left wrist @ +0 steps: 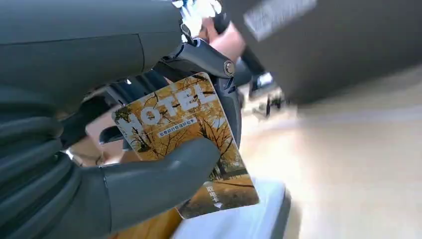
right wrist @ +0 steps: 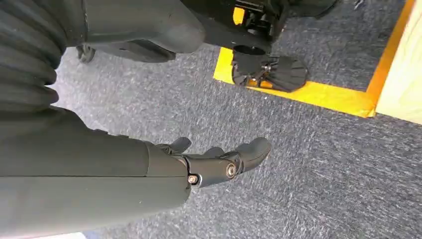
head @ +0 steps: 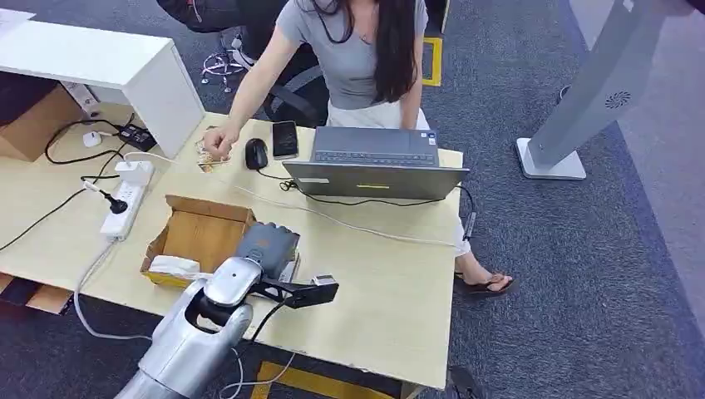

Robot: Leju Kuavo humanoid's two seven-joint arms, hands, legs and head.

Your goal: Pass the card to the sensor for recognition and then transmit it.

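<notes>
Your left hand (left wrist: 149,149) pinches hotel card (left wrist: 186,142) by cardboard box (head: 199,237), desk's (head: 399,283) near edge. Right hand (right wrist: 219,162) empty, fingers loosely apart over carpet (right wrist: 323,164).

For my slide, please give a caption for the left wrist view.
Left hand holds a HOTEL card above the table.

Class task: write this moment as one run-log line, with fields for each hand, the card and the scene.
left hand: pinches orange HOTEL card | right hand: empty, above carpet | scene: pale wooden table, open cardboard box
</notes>
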